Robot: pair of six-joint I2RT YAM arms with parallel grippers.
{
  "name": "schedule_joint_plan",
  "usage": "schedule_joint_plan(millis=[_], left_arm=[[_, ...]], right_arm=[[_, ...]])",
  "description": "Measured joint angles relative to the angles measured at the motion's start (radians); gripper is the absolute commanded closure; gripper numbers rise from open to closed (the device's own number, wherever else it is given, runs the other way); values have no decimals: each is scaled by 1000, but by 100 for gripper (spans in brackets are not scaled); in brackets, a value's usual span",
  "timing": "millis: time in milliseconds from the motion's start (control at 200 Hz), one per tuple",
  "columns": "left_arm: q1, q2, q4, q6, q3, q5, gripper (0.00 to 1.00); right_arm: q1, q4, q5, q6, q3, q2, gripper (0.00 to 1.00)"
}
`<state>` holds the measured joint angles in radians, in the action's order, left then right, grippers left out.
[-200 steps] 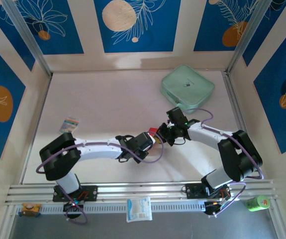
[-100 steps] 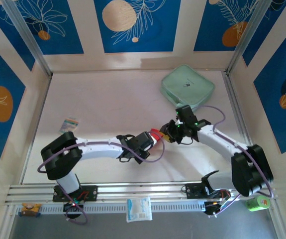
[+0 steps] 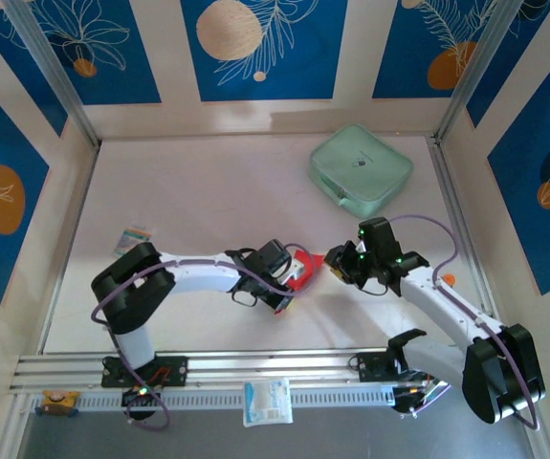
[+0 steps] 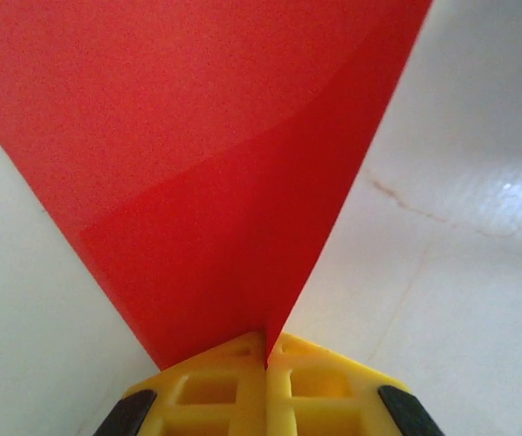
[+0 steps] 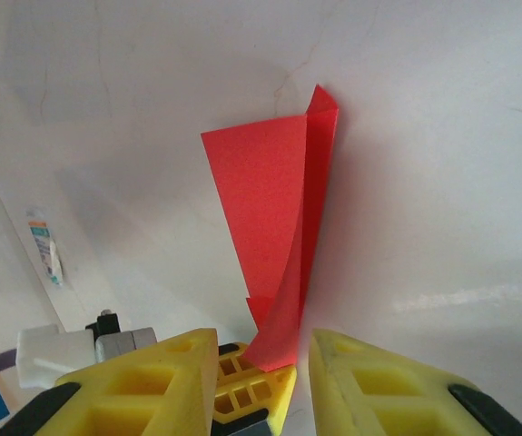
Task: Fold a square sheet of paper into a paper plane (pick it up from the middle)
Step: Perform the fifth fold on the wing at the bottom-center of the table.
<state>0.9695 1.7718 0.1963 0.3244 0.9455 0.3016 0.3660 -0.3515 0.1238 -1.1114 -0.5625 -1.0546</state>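
The left claw (image 4: 267, 350) is pinching the thin bright red folded paper (image 4: 206, 154) by one end, its jaws closed flat on the crease. It is holding the paper off the pale desk (image 3: 208, 201) near the middle, between the two arms. From the right wrist, the paper (image 5: 274, 209) is narrowing into a long wedge towards the claws. It is carrying a small bent tip at its far end, and one layer is curling loose along its right edge. The right claw (image 5: 301, 363) is standing with its jaws apart and gripping nothing, with the paper's near corner lying in the gap between them.

That loose layer is looking like the main hazard. If the right claw closes where it is standing, it is probably going to catch only the curled flap, or crush it sideways. Either would leave a stray crease that spoils the plane's centre line.

The paper is also hanging from a single pinch at one end. Any tug from the right is therefore risking a slide out of the left jaws, a twist about that pinch, or a tear at the fold.

The two claws are working very near each other, so a careless closing move is likely to knock finger against finger. The mint-green rounded zip case (image 3: 361, 170) and the small white printed packet (image 3: 133, 236) are lying well apart and are threatening nothing.
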Motion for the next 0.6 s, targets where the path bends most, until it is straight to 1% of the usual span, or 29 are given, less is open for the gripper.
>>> schedule_joint_plan(millis=[115,295,445,600], left_arm=[[-17,19,-37,31,0,74,100],[-45,39,-108,90,-8,174,100],[-57,40,-167,136,-25,224,100],[-68,40,-239,188,-63,264,100]], right_arm=[[16,46,11,19,34,0,69],[69,100,3,61,61,1,71],[121,155,-43,95,103,35,72],[126,179,-49,117,123,45,74]])
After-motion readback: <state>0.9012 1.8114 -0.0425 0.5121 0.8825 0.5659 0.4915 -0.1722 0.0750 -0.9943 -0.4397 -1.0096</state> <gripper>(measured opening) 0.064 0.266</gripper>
